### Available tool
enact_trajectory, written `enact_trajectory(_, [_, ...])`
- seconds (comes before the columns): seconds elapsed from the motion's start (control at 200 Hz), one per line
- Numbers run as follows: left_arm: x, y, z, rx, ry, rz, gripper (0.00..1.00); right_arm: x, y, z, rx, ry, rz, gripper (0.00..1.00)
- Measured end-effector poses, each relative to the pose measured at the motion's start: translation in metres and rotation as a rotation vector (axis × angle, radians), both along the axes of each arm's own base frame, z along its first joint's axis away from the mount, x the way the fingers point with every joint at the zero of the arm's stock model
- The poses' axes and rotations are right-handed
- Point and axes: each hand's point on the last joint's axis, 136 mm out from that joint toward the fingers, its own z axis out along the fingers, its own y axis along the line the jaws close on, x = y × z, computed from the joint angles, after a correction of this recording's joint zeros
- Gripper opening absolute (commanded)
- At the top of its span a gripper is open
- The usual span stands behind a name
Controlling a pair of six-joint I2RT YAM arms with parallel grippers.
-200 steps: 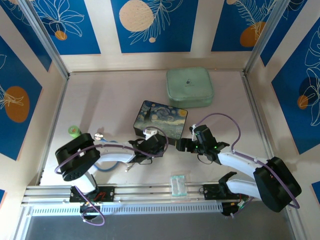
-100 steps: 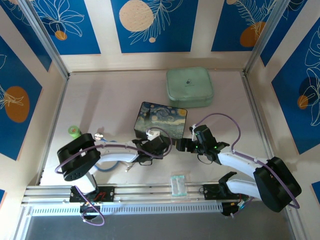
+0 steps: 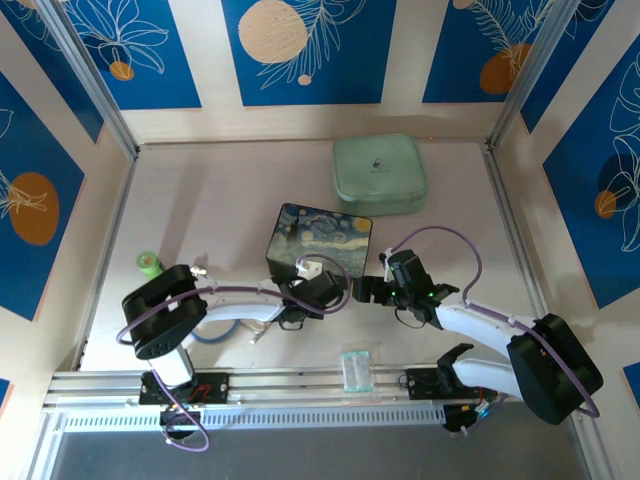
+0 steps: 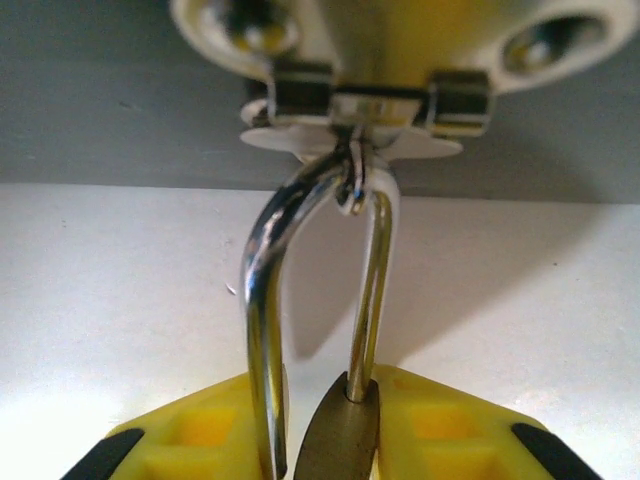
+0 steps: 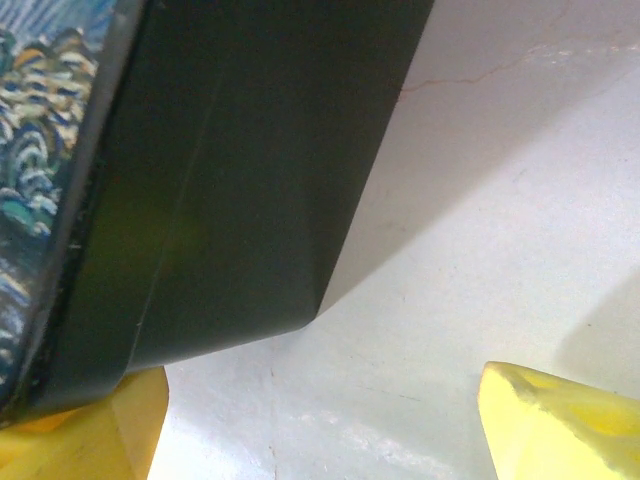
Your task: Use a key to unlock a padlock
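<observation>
LEFT pincer (image 4: 328, 460) clamps the brass padlock (image 4: 341, 432) body, shackle hanging through the clasp (image 4: 355, 105) of the painted box (image 5: 230, 170) | RIGHT pincer (image 5: 320, 430) spread wide around the box corner, gripping nothing | STEP, I judge: steadying the lock | TIP: grip firm, keyway turned outward, box braced on the tabletop (image 5: 480, 200), no tugging the clasp

Lab rig: railed table (image 3: 220, 200), printed wall panels (image 3: 300, 50).
</observation>
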Motion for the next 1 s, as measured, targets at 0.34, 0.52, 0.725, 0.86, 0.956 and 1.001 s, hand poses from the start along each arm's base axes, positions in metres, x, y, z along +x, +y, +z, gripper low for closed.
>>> enact_trajectory(0.34, [-0.005,0.009,0.001,0.096,-0.039,-0.013,0.28,0.000,0.000,0.000,0.000,0.000,0.001,0.81])
enact_trajectory(0.52, [-0.008,0.009,0.004,0.122,-0.053,-0.023,0.26,0.000,0.000,0.000,0.000,0.000,0.000,0.81])
enact_trajectory(0.725, [-0.015,0.006,0.003,0.148,-0.047,-0.047,0.26,0.000,0.000,0.000,0.000,0.000,0.000,0.81])
enact_trajectory(0.86, [-0.016,0.007,0.002,0.156,-0.046,-0.049,0.27,0.000,0.000,0.000,0.000,0.000,0.000,0.81])
enact_trajectory(0.956, [-0.016,0.008,0.003,0.160,-0.046,-0.048,0.29,0.000,0.000,0.000,0.000,0.000,0.001,0.81])
enact_trajectory(1.001, [-0.016,0.008,0.003,0.166,-0.045,-0.048,0.29,0.000,0.000,0.000,0.000,0.000,0.001,0.81])
